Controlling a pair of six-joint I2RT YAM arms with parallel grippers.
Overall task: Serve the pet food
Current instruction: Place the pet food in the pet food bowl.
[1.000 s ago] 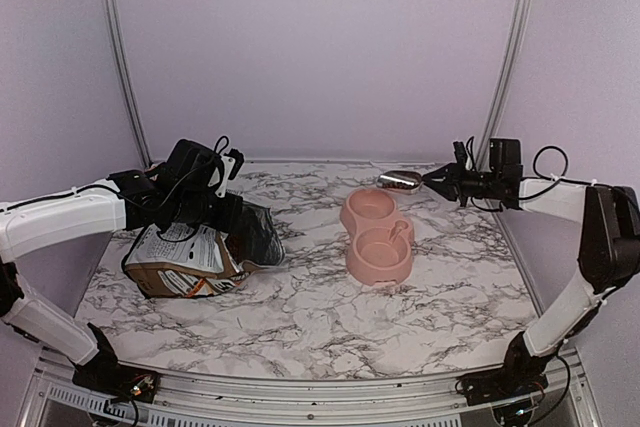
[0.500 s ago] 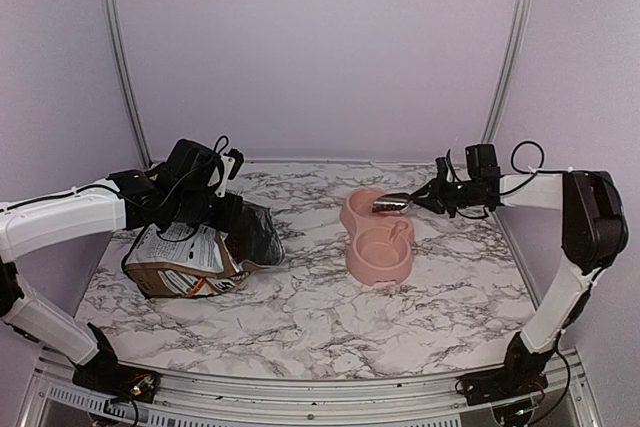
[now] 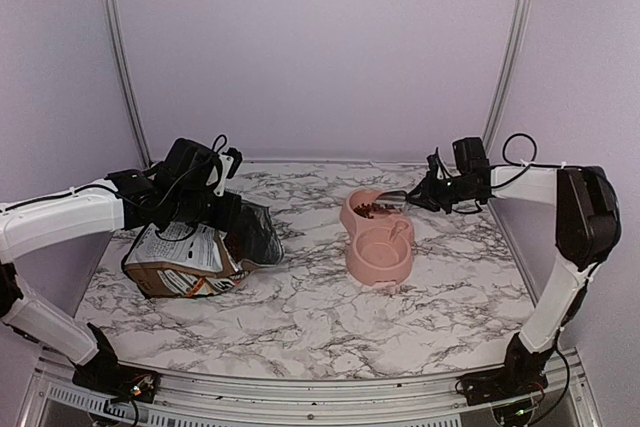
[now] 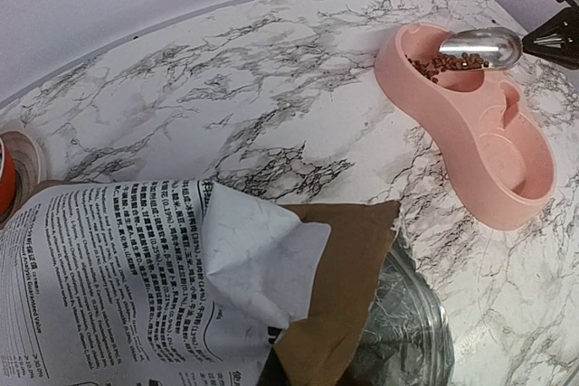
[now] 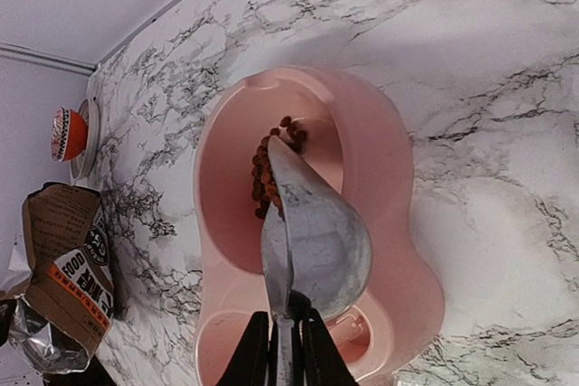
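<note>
At the left of the marble table [image 3: 320, 327], a brown-and-black paper bag [image 3: 185, 265] is seen lying on its side, its open, foil-lined mouth turned toward the middle of the table. The left gripper [image 3: 228, 222] is placed right at that mouth. Whether its fingers are clamped on the paper cannot be told, since they are hidden in both the overhead and left wrist views. In the left wrist view the bag's [image 4: 136, 268] white panel of small print is shown close up, and a reddish bowl on a small dish [image 4: 7, 174] is cut off by the left edge, just beyond the bag.

Right of centre, a pink double bowl [image 3: 380, 273] is set on the table, well apart from the bag. A metal scoop [image 3: 393, 197] is held tilted over the far compartment, and dark brown kibble [image 3: 374, 210] is seen lying in that compartment under the scoop's lip. The scoop's thin handle is pinched between the fingers of the right gripper [image 3: 420, 194]. The same grip is confirmed in the right wrist view [image 5: 280, 336].
</note>
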